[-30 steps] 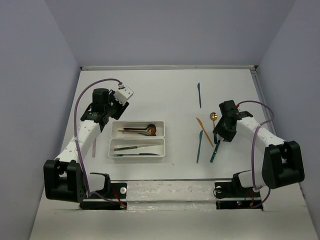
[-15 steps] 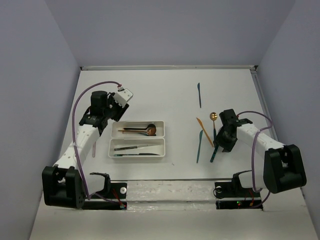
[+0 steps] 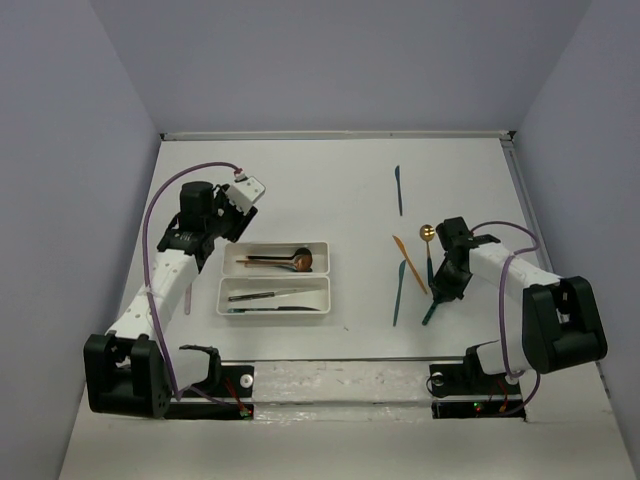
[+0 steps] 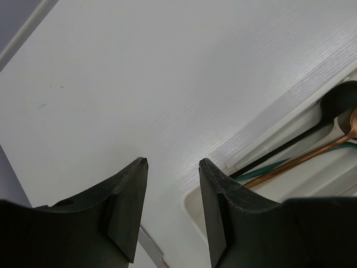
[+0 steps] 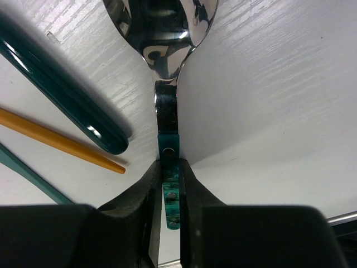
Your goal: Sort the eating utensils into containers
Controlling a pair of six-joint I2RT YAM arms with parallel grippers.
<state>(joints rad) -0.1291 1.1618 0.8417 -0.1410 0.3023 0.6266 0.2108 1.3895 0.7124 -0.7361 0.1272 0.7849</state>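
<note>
In the right wrist view my right gripper [image 5: 169, 163] is shut on the teal riveted handle of a spoon [image 5: 167, 67] with a shiny bowl, which lies flat on the table. From above, the right gripper [image 3: 440, 288] stands low among loose utensils, and the spoon's bowl [image 3: 427, 233] is hidden under it. An orange knife [image 3: 408, 262], a teal knife [image 3: 399, 292] and a teal piece [image 3: 430, 312] lie close by. My left gripper [image 4: 173, 162] hangs open and empty by the left end of the far tray [image 3: 224, 258]. That tray holds black and copper spoons; the near tray [image 3: 220, 296] holds knives.
Another teal knife [image 3: 398, 190] lies alone further back on the right. A slim silver utensil [image 3: 187, 297] rests on the table left of the trays, under the left arm. Beside the held spoon lie a dark teal handle [image 5: 67, 95] and an orange handle [image 5: 56, 139].
The right gripper moved down and toward the near edge, and its jaws closed on the spoon's handle. The left arm shifted only slightly and stayed open.
</note>
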